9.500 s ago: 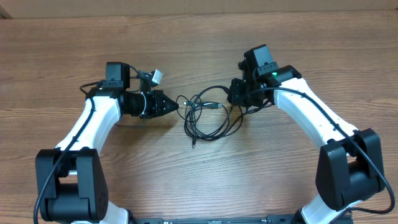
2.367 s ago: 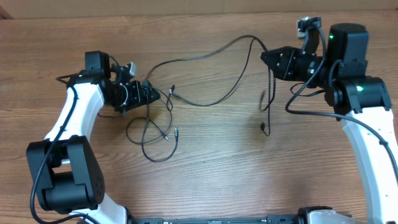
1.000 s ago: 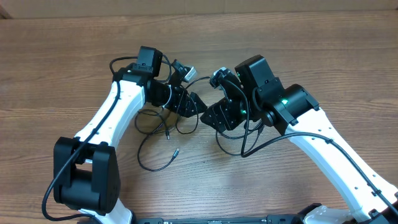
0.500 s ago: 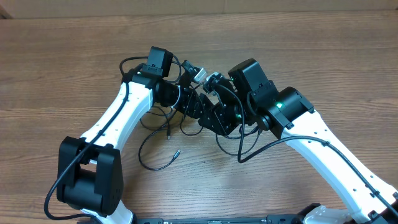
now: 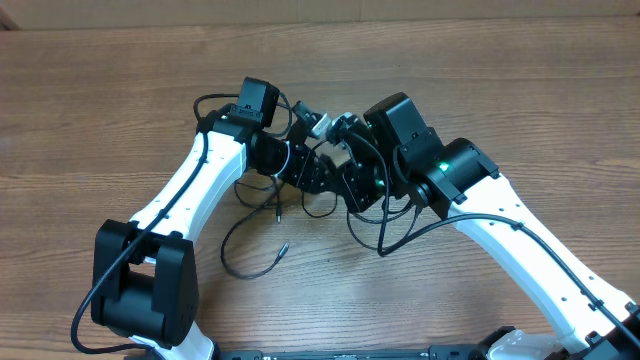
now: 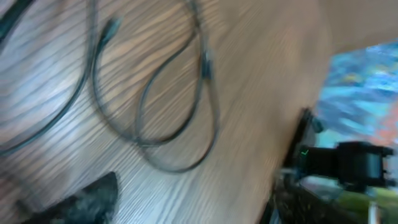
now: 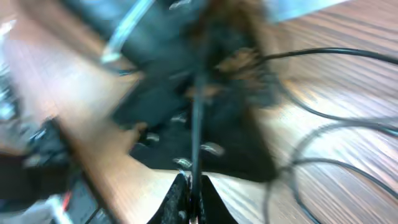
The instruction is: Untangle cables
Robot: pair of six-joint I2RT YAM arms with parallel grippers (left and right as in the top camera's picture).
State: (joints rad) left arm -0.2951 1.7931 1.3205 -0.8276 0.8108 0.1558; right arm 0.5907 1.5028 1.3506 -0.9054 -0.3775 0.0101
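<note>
wood table (image 5: pixel 100 100) fills the view from above, brown with long grain lines. two white and black arms reach in from the near edge and meet close to the middle. the left arm (image 5: pixel 190 180) bends in from the left side, and the right arm (image 5: pixel 520 230) bends in from the right side with a small green light on it. the left gripper (image 5: pixel 308 172) sits in the dark clump where both arms come together, just beside the right arm's black end. its jaws are open, since its own camera is blurry but shows two dark fingers wide apart, one low on each side. the right gripper (image 7: pixel 190 194) has its jaws pressed together on one thin black cord that runs straight up from the tips. the cables (image 5: pixel 232 268) lie on the table under and around the two grippers, with loose loops spreading out to the left and toward the near edge. a small plug (image 6: pixel 206 62) shows on one loop.
</note>
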